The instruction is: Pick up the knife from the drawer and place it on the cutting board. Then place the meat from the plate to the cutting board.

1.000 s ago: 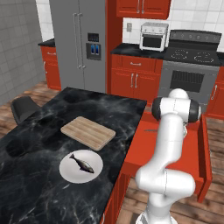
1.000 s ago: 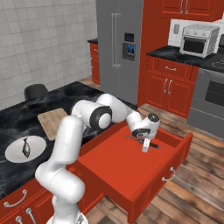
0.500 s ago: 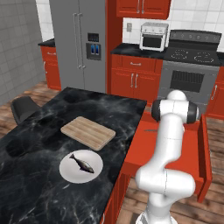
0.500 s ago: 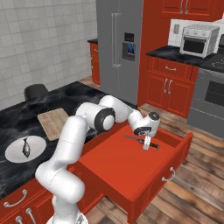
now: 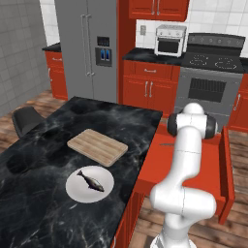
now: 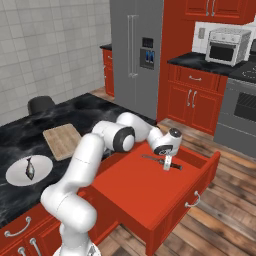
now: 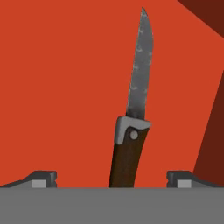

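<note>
The gripper (image 7: 111, 177) hangs low inside the open red drawer (image 6: 150, 192), fingers spread wide, nothing held. The knife (image 7: 133, 109) lies flat on the drawer floor, its dark handle between the two fingertips, blade pointing away. This looks like the first step (grasping the knife); next it should descend and pinch the handle.
</note>
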### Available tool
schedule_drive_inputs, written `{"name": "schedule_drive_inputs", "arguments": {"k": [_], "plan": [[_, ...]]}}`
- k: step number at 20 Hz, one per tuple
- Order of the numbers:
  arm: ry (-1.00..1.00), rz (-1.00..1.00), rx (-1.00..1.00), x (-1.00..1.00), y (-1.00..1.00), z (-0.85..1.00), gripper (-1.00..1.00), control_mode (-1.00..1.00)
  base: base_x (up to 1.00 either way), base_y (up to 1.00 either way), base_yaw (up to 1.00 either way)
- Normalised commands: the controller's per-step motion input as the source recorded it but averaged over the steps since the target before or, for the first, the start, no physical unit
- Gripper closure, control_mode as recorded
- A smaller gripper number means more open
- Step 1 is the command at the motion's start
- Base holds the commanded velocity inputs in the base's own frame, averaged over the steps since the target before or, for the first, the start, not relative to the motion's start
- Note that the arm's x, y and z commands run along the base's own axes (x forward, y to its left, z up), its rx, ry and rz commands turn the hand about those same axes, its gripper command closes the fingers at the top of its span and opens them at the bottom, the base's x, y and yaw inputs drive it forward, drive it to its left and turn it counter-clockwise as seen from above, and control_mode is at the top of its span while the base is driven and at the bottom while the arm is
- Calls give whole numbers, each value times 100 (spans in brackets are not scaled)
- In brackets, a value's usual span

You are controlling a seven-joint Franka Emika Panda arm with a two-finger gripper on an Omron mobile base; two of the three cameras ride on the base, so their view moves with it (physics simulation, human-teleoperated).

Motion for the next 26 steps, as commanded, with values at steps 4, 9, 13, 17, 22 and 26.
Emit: {"name": "schedule_drive_inputs", "arguments": {"k": [4, 9, 13, 17, 22, 26], "plan": [[0, 0, 0, 22, 0, -22, -100, -100, 0, 0, 0], [0, 0, 0, 17, 0, -23, -100, -100, 0, 0, 0], [0, 0, 0, 19, 0, -25, -100, -100, 0, 0, 0], [0, 0, 0, 5, 0, -27, -100, -100, 0, 0, 0], [0, 0, 0, 0, 0, -30, -100, -100, 0, 0, 0], [2, 0, 0, 0, 0, -31, -100, -100, 0, 0, 0]]}}
